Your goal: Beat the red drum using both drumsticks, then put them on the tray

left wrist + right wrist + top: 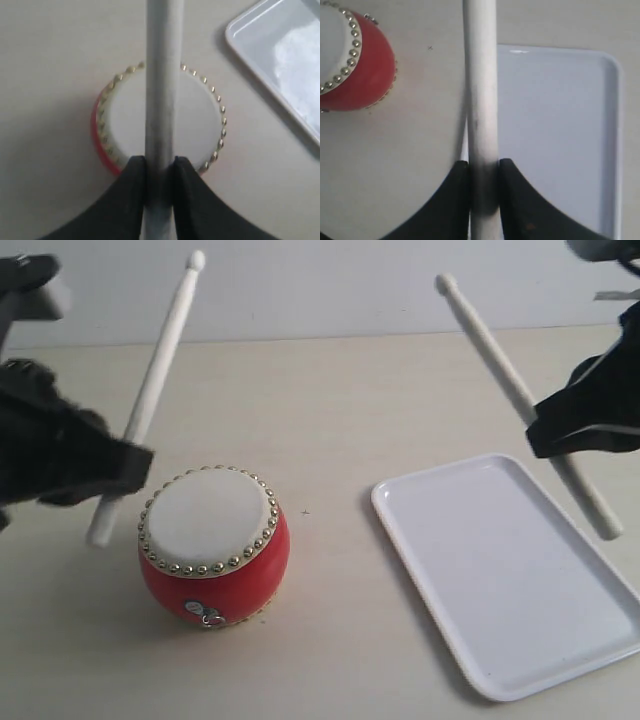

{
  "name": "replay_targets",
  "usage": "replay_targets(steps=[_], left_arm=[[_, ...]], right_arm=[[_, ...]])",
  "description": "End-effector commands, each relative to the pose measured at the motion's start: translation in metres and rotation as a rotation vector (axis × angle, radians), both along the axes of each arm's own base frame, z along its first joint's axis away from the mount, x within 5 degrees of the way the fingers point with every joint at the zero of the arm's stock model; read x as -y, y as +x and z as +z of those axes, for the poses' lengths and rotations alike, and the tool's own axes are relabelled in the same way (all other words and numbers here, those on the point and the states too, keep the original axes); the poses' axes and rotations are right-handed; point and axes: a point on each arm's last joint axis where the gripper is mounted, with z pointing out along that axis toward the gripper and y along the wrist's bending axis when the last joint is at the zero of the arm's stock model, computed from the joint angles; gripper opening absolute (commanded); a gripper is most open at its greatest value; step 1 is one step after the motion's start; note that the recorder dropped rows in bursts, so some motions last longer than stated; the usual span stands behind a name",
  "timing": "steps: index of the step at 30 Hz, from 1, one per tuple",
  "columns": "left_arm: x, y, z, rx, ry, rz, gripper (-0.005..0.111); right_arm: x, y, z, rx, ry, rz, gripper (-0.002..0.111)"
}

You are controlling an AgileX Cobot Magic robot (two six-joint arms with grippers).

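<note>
Exterior view: drum [213,545] stands left of centre on the pale table [330,400], tray [510,580] lies flat to its right, set at an angle, one long rim facing the drum. A strip of bare table lies between them, and more open table lies behind both, up to the wall. Left gripper [122,472] sits just beside the drum's left side, clenched on the left stick [160,370]. The stick is tilted, rounded tip high and away, butt end low beside the drum; whether it touches the table I cannot tell. Right gripper [545,430] hangs above the tray's far right corner, grasping the right stick [490,340] — tip raised toward the middle, butt end past the tray's right rim. Left wrist view: two black fingers [131,200] pressed against either side of the stick, no gap; the stick runs across the drum's cream skin, contact with it unclear; one tray corner shows off to the side, well apart from the drum. Right wrist view: black fingers [517,200] clamped tight on the stick — drum on one side, tray on the other, the stick lying over the tray's near rim.
</note>
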Motion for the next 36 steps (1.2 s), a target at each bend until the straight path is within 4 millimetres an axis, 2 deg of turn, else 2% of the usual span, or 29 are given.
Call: replay_targets(steps=[1,3,7,11,15,20,25,30,32,36], left_arm=[[-0.034,-0.038,-0.021,-0.087,0.057,0.055,0.0],[-0.048,-0.047,-0.033,-0.107,0.079,0.077,0.0],[-0.065,-0.049,-0.046,-0.165,0.162,0.069,0.0],[-0.074,-0.047,-0.054,-0.28,0.225,-0.028,0.0],[-0.071,-0.043,-0.06,-0.375,0.111,-0.09,0.0],[-0.069,-0.047,-0.065,-0.491,0.105,-0.138,0.0],[-0.074,-0.045,-0.064,-0.451,0.139,-0.064,0.0],[-0.079,-0.053,-0.044,-0.281,0.095,-0.004,0.0],[-0.082,-0.059,-0.042,-0.281,0.115,-0.013,0.0],[-0.086,-0.061,-0.042,-0.282,0.154,-0.015,0.0]], right_arm=[[-0.023,0.009,-0.021,-0.07,-0.009,0.076,0.0],[-0.034,0.012,-0.031,-0.104,-0.023,0.107,0.0],[-0.052,0.016,-0.043,-0.17,-0.054,0.118,0.0],[-0.07,0.022,-0.033,-0.208,-0.083,0.119,0.0],[-0.085,0.025,-0.015,-0.182,-0.127,0.117,0.0],[-0.098,0.02,-0.013,-0.255,-0.252,0.193,0.0],[-0.124,0.014,-0.034,-0.305,-0.311,0.272,0.0],[-0.146,0.017,-0.05,-0.29,-0.31,0.318,0.0],[-0.151,0.02,-0.047,-0.287,-0.313,0.334,0.0],[-0.157,0.025,-0.023,-0.246,-0.279,0.348,0.0]])
